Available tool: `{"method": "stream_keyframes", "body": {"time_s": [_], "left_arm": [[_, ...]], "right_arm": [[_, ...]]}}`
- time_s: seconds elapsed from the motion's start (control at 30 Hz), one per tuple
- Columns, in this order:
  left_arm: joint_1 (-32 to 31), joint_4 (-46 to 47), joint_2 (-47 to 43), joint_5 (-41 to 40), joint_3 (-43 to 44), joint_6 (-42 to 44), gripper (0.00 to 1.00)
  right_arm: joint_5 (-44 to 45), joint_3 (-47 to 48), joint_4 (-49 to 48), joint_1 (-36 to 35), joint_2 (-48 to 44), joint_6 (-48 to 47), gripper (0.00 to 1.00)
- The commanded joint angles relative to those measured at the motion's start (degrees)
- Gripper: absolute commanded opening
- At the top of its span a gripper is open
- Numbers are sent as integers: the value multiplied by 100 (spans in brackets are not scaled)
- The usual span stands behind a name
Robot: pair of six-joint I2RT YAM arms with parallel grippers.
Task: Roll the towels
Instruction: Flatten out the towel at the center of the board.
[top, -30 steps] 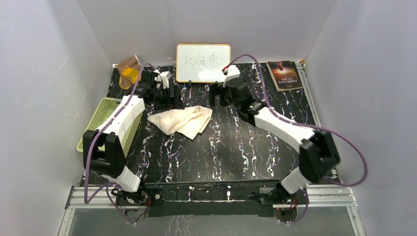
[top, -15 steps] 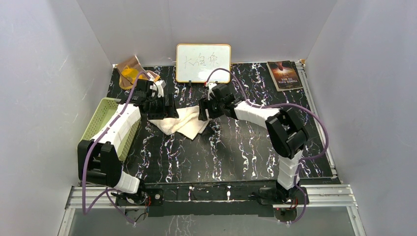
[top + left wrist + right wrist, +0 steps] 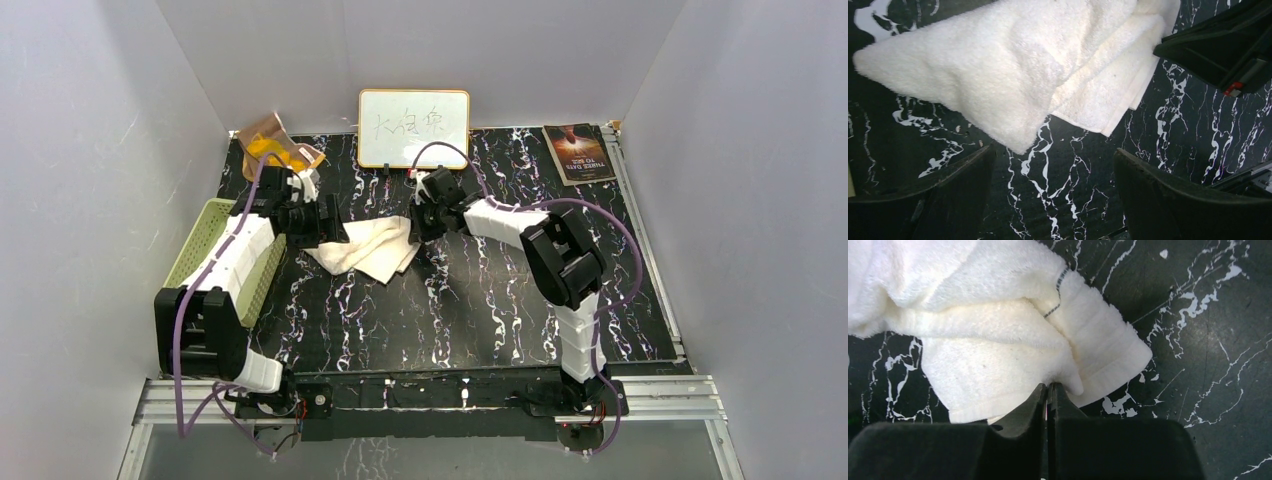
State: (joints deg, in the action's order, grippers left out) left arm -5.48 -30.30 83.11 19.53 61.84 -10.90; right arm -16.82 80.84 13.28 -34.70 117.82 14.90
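Lying crumpled on the black marbled table [image 3: 480, 300], the cream towel [image 3: 365, 245] sits between the two grippers. The left gripper [image 3: 1050, 152] has its jaws wide apart, with a towel corner just beyond their tips. The right gripper [image 3: 1048, 387] has its jaws pressed together at the towel's folded edge; whether any cloth is pinched is unclear.

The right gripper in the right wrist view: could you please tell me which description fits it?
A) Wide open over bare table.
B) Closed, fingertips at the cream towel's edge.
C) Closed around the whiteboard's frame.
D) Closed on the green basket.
B: the right gripper has its fingers pressed together with no gap, their tips at the edge of the cream towel; whether any cloth is pinched between them is unclear.
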Motion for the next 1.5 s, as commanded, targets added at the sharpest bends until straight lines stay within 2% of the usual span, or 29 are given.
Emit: {"method": "stream_keyframes", "body": {"time_s": [0.0,0.1,0.27,0.4,0.47,0.6,0.7,0.83,1.0,1.03,1.13,1.17,1.3,1.47], "left_arm": [[391,-250,-437,247,109,164,85],[656,-242,-584,388,316,41,85],[805,-268,-643,371,920,-127,85],[846,-249,-686,370,1094,-152,87],[846,-305,-650,400,1118,-137,87],[842,-283,-680,379,994,-156,88],[846,-241,-616,466,969,-191,88],[842,-124,-498,644,961,-284,87],[804,-40,-258,947,848,-233,87],[788,-51,-227,955,828,-196,87],[656,-169,-92,895,803,-81,86],[608,-191,-56,867,803,-63,86],[290,-152,144,778,801,-60,86],[-411,-8,668,392,989,-86,86]], "right_arm": [[-42,608,77,7,-661,-61,0],[64,1160,-7,21,-1572,-80,0],[-122,2513,198,5,-2404,-116,0],[-52,2422,-228,15,-3092,-127,0],[533,1797,-551,157,-3617,-152,0],[749,-35,-1361,1519,-4764,695,0],[831,-884,-1029,2088,-5122,1024,0],[1736,-1568,-51,2148,-5203,1369,0],[2455,-2816,-96,3116,-5677,2379,0],[2642,-2907,7,3171,-5655,2522,10],[2521,-3257,-84,3400,-5566,2994,56],[2455,-3368,-253,3423,-5537,3087,65],[2140,-3162,-505,3421,-5016,2802,77],[2096,-2476,-46,3373,-4307,2239,80]]}}
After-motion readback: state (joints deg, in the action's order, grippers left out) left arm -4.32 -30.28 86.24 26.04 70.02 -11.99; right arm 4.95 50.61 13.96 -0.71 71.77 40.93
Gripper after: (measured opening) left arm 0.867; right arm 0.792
